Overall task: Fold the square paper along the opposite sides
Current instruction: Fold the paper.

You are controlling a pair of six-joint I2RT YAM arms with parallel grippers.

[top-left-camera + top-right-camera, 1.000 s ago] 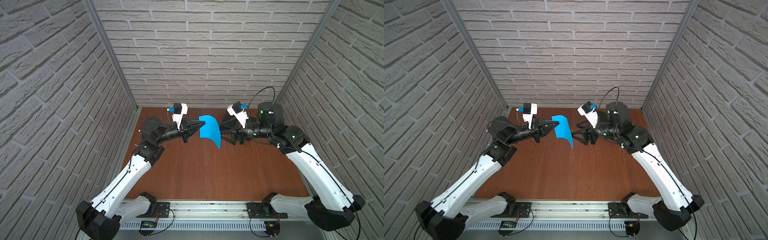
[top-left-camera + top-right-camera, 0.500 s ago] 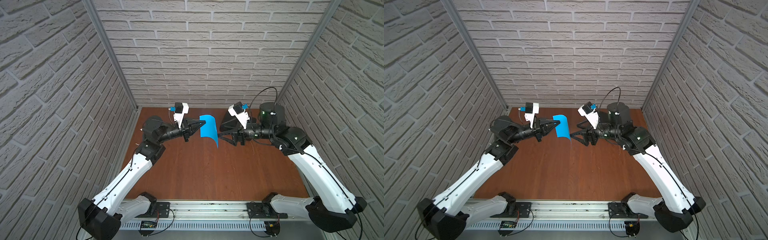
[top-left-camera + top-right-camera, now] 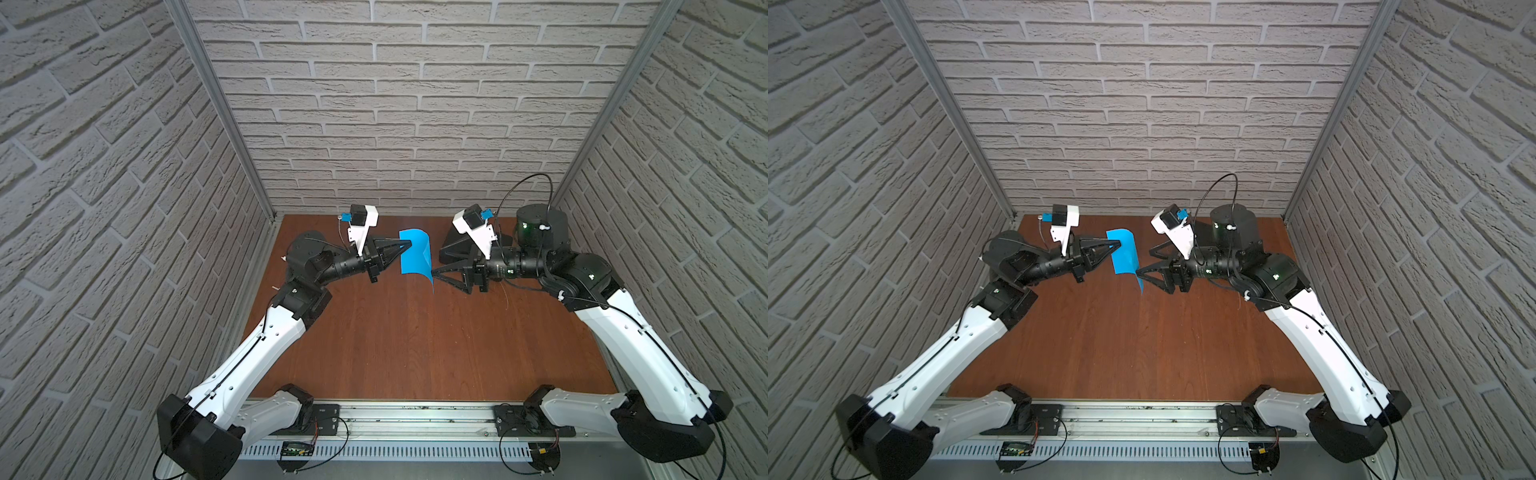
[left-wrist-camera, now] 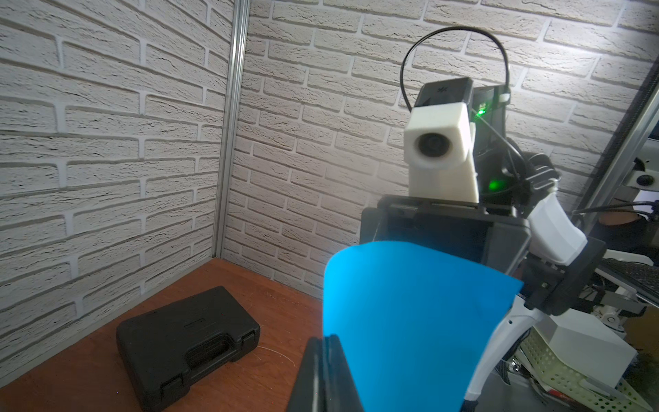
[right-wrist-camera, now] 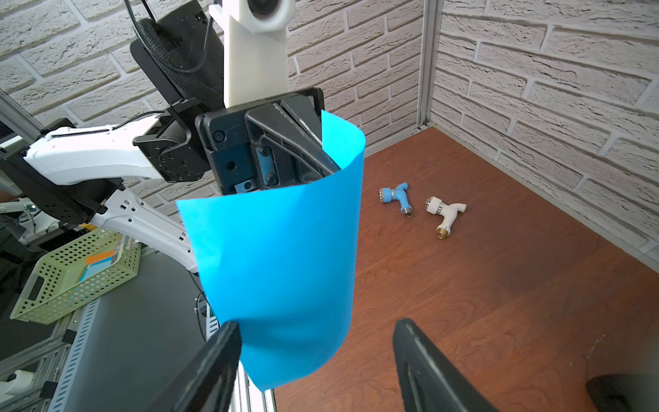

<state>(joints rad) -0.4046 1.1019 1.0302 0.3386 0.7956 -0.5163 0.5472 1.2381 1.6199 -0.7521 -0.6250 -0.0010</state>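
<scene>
Two grippers of mine face each other above the far part of the brown wooden table [image 3: 395, 340], as both top views show. My left gripper [image 3: 409, 246] has its jaws pressed together on one side edge of the thin, bright blue square paper [image 3: 415, 255]. The sheet is lifted clear of the table and bowed into a curve, its free edge hanging down toward my other arm. The left wrist view shows the same pinch: the left gripper [image 4: 326, 344] is closed on the near edge of the square paper [image 4: 410, 314], and the sheet arches away from it. My right gripper [image 3: 436, 262] stands with its jaws well apart and grips nothing. In the right wrist view the lower part of the square paper [image 5: 285, 249] hangs between the two fingers of the right gripper [image 5: 315, 331], close against one finger; whether it touches that finger I cannot tell. A black moulded plastic case [image 4: 189, 342] lies closed on the table near a back corner, well apart from the sheet. A small blue tap-shaped fitting [image 5: 397, 198] and a small white tap-shaped fitting [image 5: 445, 214] lie just beside each other on the table near the other back corner. A pale green perforated plastic basket [image 5: 71, 278] sits off the table, behind my left arm
</scene>
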